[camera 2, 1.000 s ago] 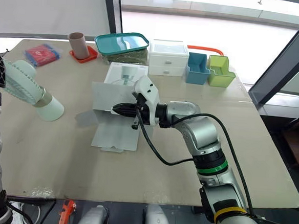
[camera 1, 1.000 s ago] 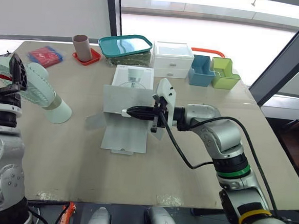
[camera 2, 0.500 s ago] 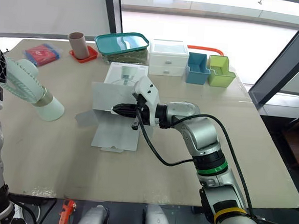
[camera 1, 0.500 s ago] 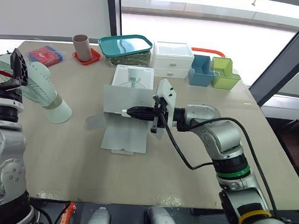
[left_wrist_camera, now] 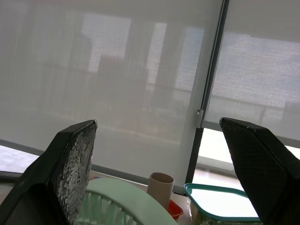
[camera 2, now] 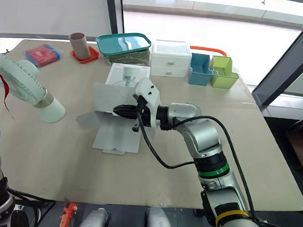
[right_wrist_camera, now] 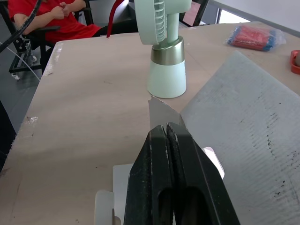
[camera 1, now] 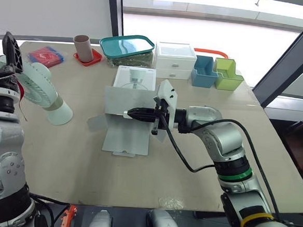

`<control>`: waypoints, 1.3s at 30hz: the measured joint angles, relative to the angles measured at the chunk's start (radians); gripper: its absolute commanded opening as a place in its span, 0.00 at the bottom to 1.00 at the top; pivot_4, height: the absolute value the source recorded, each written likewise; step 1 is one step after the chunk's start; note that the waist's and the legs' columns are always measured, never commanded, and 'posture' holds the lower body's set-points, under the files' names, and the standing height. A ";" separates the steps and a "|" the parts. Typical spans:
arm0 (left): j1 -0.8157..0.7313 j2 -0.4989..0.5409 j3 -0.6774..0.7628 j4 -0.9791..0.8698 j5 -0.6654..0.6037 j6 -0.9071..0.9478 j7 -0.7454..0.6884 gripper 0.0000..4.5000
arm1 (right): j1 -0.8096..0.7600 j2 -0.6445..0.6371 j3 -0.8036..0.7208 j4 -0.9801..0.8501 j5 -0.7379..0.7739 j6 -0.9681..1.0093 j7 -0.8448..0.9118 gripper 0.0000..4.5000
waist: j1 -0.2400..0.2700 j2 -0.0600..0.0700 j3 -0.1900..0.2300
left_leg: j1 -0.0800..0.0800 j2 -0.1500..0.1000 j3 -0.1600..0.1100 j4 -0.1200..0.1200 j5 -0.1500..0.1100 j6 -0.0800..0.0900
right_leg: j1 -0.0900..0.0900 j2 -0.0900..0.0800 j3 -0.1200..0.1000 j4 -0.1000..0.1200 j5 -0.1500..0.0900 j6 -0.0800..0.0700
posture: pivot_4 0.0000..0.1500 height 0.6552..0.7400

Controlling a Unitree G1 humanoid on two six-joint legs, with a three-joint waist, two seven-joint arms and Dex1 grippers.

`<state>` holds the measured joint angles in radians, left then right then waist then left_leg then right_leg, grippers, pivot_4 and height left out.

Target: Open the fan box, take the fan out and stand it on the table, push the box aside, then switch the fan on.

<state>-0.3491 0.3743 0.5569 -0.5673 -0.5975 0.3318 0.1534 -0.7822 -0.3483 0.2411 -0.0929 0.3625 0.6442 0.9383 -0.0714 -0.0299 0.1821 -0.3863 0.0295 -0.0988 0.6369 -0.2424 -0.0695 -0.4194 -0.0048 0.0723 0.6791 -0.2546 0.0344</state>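
1. On the table [camera 1: 75, 163], the work looks to have reached the box-pushing step: the fan is out and the box sits mid-table.
2. The fan box [camera 1: 122, 100] lies open with its flaps spread. Its long axis runs from the robot's side towards the far edge.
3. The fan [camera 1: 46, 96] stands on its base to the left of the box, well apart from it.
4. The right gripper [camera 1: 129, 113] has its fingers pressed together and holds nothing. It reaches in from the right and points left across the box's middle; whether it touches, I cannot tell. This arm is nearer the box, and a leftward shove would drive the box towards the fan.
5. The left gripper [left_wrist_camera: 158, 124] is spread wide and empty, raised just above the fan's head. It is the nearer one for the switch.
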 measured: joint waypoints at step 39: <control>0.556 0.208 -0.216 -0.040 -0.145 0.017 -0.761 1.00 | 0.118 -0.158 -0.170 -0.266 0.085 0.244 -0.153 0.12 | 0.001 0.000 0.002 | -0.001 0.000 0.001 -0.001 -0.001 -0.001 | -0.001 0.000 0.001 -0.003 -0.002 0.001 | 1.00 1.00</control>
<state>0.2073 0.5827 0.3406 -0.6075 -0.7428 0.3486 -0.6078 -0.6638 -0.5064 0.0714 -0.3590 0.4479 0.8880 0.7854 -0.0707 -0.0299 0.1837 -0.3878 0.0295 -0.0973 0.6357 -0.2432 -0.0706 -0.4205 -0.0049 0.0735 0.6758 -0.2566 0.0351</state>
